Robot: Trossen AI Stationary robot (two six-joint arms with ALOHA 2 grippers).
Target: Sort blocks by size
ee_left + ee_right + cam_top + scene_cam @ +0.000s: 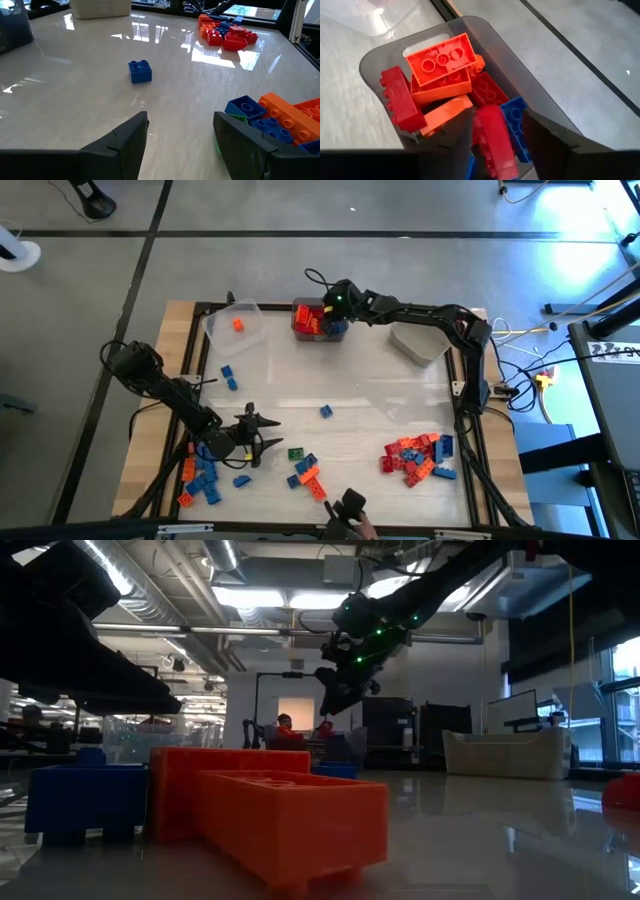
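My right gripper (325,315) hangs open over a grey bin (380,55) at the table's far middle. The bin holds red, orange and blue blocks. A red block (492,142) shows between the fingers, close to one finger and apart from the other; whether it touches a finger I cannot tell. My left gripper (180,130) stands open low over the table near its front left, with nothing between its fingers, beside a pile of blue and orange blocks (280,117). A single blue block (140,71) rests on the table ahead of it.
A clear bin (237,328) with one orange block stands at the far left and a pale bin (418,340) at the far right. Red, orange and blue blocks (420,455) lie at the near right. More blocks (200,475) lie at the near left, with a green one (296,452) close by.
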